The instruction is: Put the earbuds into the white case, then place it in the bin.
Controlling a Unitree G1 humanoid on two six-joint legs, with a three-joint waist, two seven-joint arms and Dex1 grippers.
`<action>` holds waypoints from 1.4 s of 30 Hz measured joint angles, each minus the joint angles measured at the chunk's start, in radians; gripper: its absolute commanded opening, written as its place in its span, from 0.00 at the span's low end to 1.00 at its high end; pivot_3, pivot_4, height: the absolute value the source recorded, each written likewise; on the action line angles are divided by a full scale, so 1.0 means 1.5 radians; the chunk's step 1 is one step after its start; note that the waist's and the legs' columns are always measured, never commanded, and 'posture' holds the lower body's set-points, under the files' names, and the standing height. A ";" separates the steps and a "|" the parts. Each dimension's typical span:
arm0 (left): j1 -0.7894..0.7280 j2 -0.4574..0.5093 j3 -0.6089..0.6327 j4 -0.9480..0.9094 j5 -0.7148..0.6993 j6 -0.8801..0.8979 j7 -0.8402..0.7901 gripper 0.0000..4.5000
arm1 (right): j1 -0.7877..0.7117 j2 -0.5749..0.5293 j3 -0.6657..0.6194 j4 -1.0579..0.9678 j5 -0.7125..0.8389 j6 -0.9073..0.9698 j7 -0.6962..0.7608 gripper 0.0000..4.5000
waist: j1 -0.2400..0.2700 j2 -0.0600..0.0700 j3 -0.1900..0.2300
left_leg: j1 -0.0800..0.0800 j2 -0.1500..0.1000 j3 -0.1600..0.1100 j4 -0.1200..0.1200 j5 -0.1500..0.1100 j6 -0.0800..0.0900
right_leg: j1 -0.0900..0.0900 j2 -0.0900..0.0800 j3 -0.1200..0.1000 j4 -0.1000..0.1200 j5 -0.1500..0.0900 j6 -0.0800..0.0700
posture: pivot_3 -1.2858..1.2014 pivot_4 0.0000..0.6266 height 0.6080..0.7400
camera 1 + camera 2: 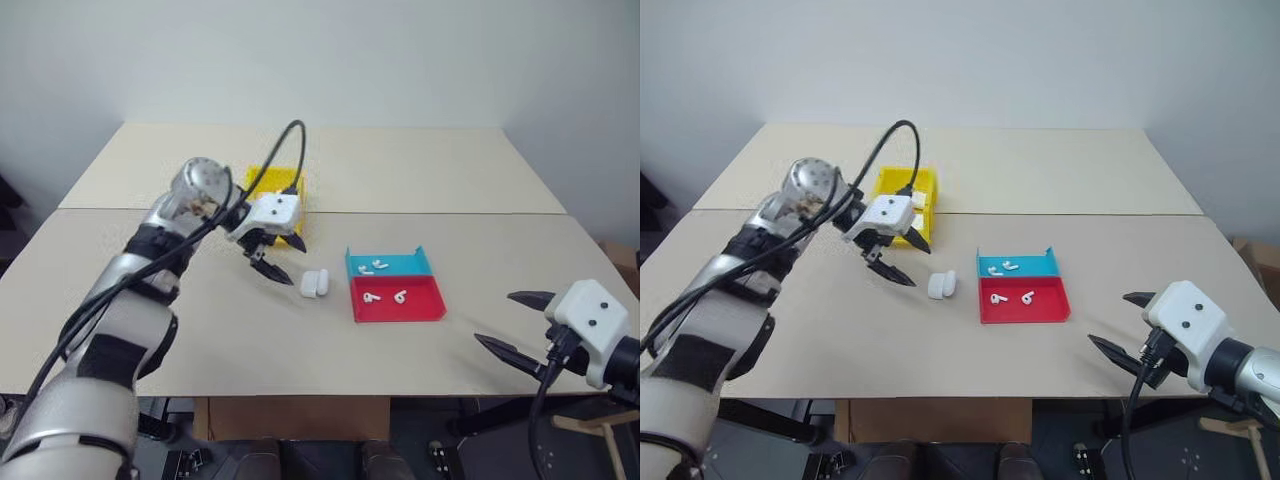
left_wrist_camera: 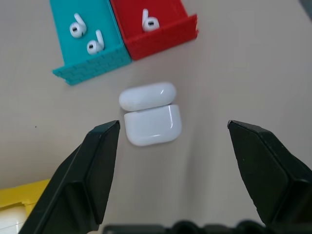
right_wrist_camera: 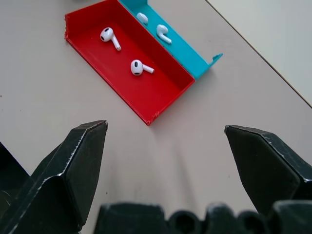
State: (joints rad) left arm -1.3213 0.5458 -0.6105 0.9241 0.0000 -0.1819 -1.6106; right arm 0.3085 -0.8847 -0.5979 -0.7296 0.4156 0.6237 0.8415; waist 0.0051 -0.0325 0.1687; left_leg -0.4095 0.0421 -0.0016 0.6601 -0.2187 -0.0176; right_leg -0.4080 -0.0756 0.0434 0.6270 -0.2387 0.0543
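The white case [image 1: 315,283] lies on the table left of the tray, its lid [image 2: 147,95] swung open beside its body [image 2: 152,125]. My left gripper [image 1: 285,258] hovers open just left of the case, with nothing between its fingers [image 2: 100,156]. Small white earbuds lie in the tray: two in the teal part [image 3: 162,33] and two in the red part [image 3: 139,67]. The yellow bin [image 1: 268,185] stands behind my left gripper, partly hidden by it. At the table's near right corner my right gripper [image 1: 497,318] is open and empty, pointing toward the tray.
The red-and-teal tray [image 1: 400,312] sits mid-table, right of the case. A black cable [image 1: 270,165] arcs over my left arm in front of the bin. The table's front edge runs just below my right gripper.
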 measured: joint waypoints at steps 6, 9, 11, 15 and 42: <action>-0.044 -0.053 -0.039 0.108 0.065 -0.048 0.000 0.86 | 0.013 0.010 0.013 -0.008 -0.001 0.011 -0.014 1.00 | -0.003 0.000 0.000 | 0.000 0.000 0.000 0.000 0.000 0.000 | 0.000 0.000 0.000 0.001 0.000 0.000 | 0.52 0.24 1.00; -0.060 -0.082 -0.039 0.141 0.100 -0.039 0.000 0.86 | 0.015 0.017 0.024 -0.018 -0.001 0.012 -0.026 1.00 | -0.002 0.000 0.000 | -0.001 0.000 0.000 0.000 0.000 0.000 | 0.000 0.000 0.000 0.001 0.000 0.001 | 0.52 0.24 1.00; -0.064 -0.090 -0.033 0.154 0.119 -0.040 0.000 0.86 | 0.020 0.019 0.025 -0.021 -0.002 0.013 -0.030 1.00 | -0.003 0.000 0.000 | 0.000 0.000 0.000 0.000 0.000 0.000 | 0.000 0.000 0.000 0.001 0.000 0.001 | 0.52 0.24 1.00; -0.063 -0.113 -0.019 0.175 0.153 -0.034 0.014 0.86 | 0.028 0.026 0.029 -0.032 -0.005 0.017 -0.042 1.00 | -0.003 0.000 0.000 | -0.001 0.000 0.000 0.000 0.000 0.000 | -0.001 0.000 0.000 0.001 0.000 0.001 | 0.52 0.24 1.00; -0.035 -0.171 0.029 0.219 0.264 0.008 0.106 0.86 | 0.043 0.044 0.076 -0.059 -0.020 0.027 -0.095 1.00 | -0.004 0.000 0.000 | 0.000 0.000 -0.001 0.000 0.000 0.000 | -0.001 0.000 0.000 0.003 0.000 0.001 | 0.52 0.24 1.00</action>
State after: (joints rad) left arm -1.3742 0.2899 -0.5675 1.2533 0.3956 -0.1703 -1.4511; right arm 0.3728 -0.8187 -0.4842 -0.8187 0.3853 0.6634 0.6991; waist -0.0003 -0.0327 0.1688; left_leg -0.4096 0.0416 -0.0026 0.6608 -0.2189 -0.0172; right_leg -0.4091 -0.0756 0.0433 0.6309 -0.2391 0.0557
